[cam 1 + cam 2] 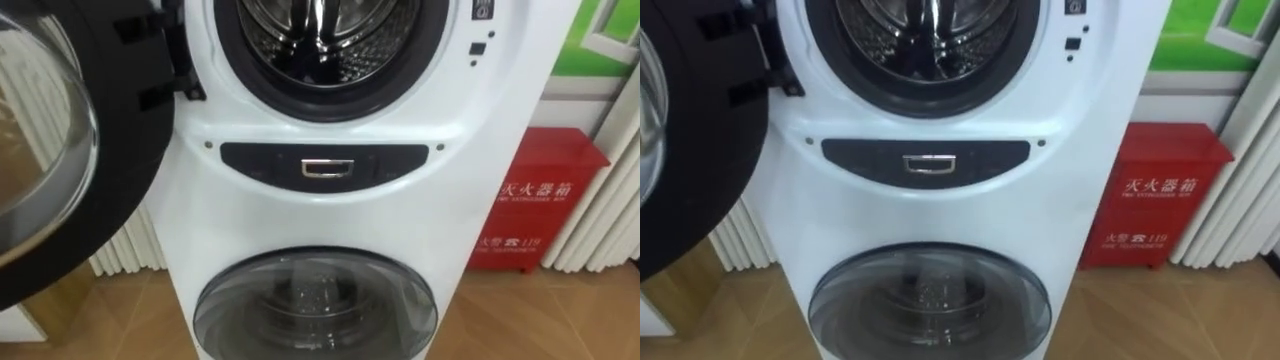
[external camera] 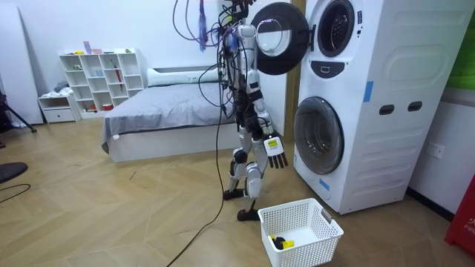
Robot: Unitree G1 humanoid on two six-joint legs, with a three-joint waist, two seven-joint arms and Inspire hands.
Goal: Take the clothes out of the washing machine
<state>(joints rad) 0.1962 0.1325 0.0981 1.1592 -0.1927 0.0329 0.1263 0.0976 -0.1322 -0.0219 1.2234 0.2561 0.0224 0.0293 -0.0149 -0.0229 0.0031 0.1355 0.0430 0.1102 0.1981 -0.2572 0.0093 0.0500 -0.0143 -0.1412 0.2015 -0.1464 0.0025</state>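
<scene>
One stacked washing machine [image 1: 330, 215], two drums: upper door [image 1: 60, 140] swung open, lower door [image 1: 315, 305] closed. No clothes visible in what I see of the upper drum [image 1: 320, 30]. One basket [image 2: 319, 226] holds one small yellow item [image 2: 286, 242]. Right hand [image 2: 275, 153] hangs low, fingers spread, empty. I judge the reach not yet begun; next, raise the hand into the upper drum.

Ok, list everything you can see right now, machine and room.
washing machine: one stacked unit, white, before the robot
upper door: one, black-rimmed glass, swung open to the left
upper drum: one, steel, no clothes showing
lower door: one, dark glass, shut
cabinet: one, red, right of the machine
basket: one, white, floor beside the robot, yellow item inside
bed: one, grey, behind
shelf unit: one, white, far wall
right hand: one, black fingers straight, hanging at its side
</scene>
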